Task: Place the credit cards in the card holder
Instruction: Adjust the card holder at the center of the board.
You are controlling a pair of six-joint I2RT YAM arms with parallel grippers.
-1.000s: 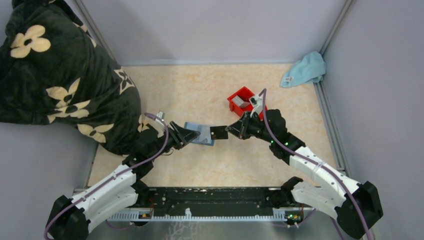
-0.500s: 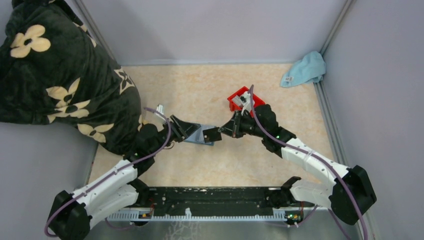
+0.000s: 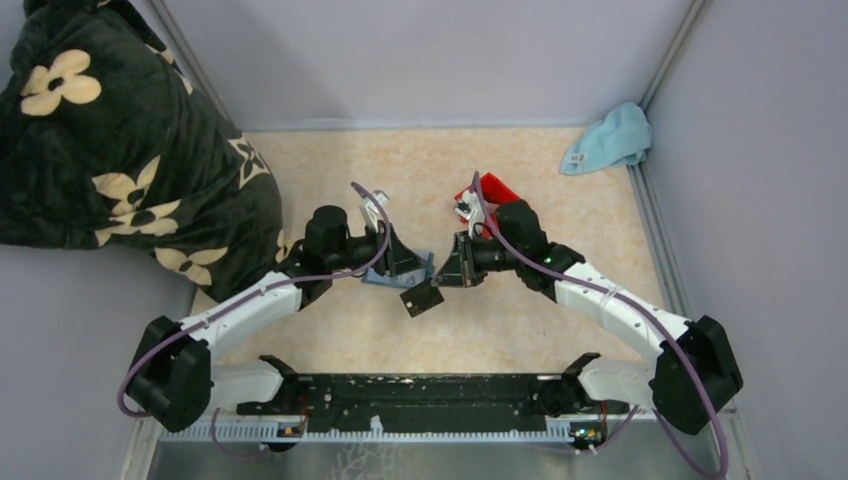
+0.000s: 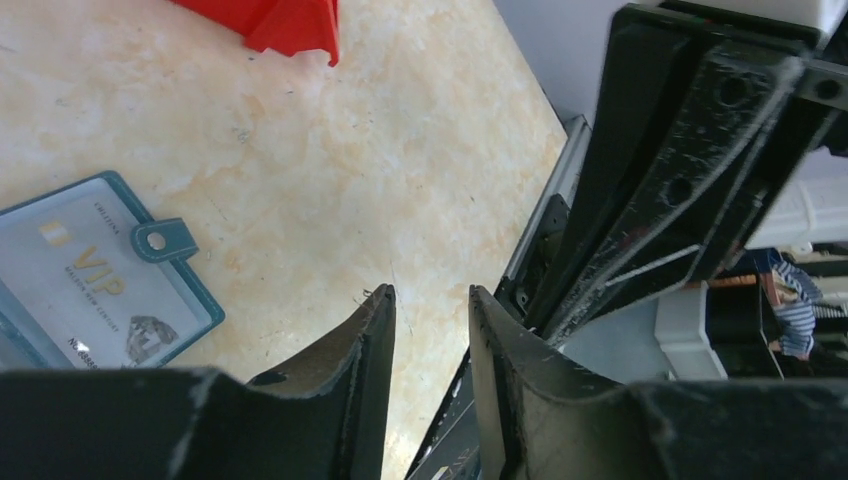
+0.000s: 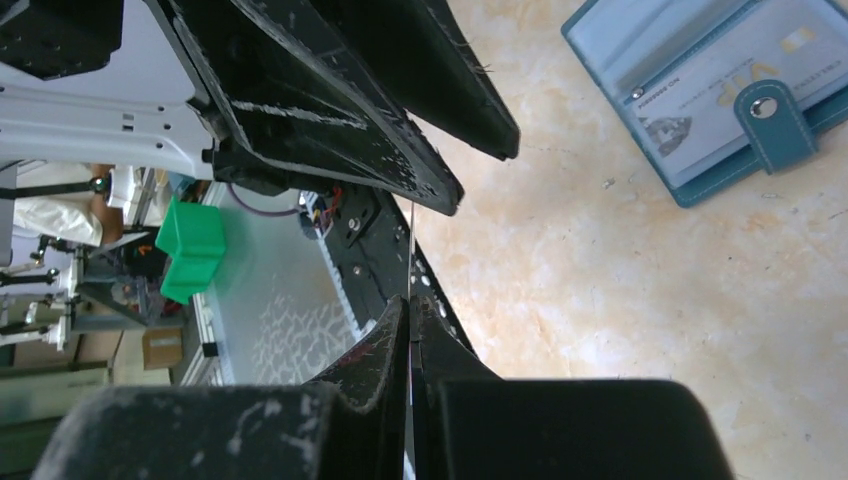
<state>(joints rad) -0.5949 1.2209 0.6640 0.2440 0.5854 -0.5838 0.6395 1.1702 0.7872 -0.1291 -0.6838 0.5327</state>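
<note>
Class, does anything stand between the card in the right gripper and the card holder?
No. The left gripper hangs over the card holder, covering most of it in the top view, right beside the credit card pinched in the right gripper. Nothing lies between them.

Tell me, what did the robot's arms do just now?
The left pincer stayed above the open teal folding wallet and swung round to face the right pincer. That one slid leftward, still pinching the dark flat card, which now tips lower. The wallet, the red plastic bin and the light blue cloth stayed put.
</note>
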